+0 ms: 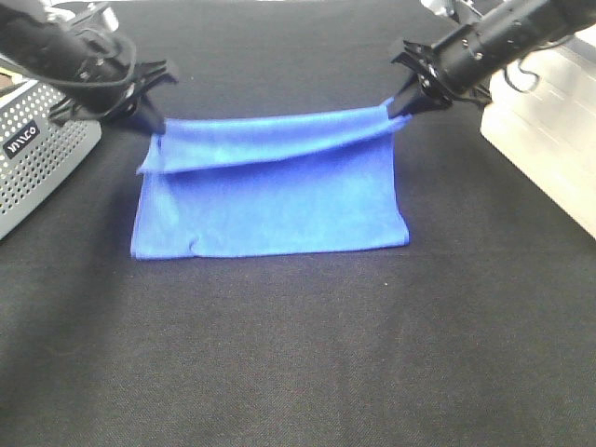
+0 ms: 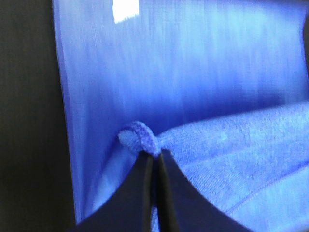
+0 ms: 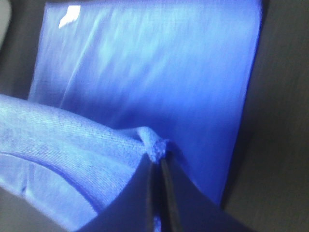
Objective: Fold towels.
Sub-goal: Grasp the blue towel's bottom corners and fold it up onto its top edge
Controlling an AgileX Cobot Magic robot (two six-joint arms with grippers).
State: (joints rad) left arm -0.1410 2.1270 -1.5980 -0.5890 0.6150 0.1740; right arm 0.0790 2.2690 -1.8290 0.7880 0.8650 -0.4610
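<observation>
The left end effector and right end effector each pinch a raised blue towel corner.

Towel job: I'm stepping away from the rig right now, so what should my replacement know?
Left gripper: shut on the towel at its near left corner.
Right gripper: shut on the near right corner.
Towel: on the table, near edge held up between the grippers, far part lying flat.
Done: both corners gripped, first fold begun.
Left: probably lay that edge down toward the far edge, release, then fold further.
</observation>
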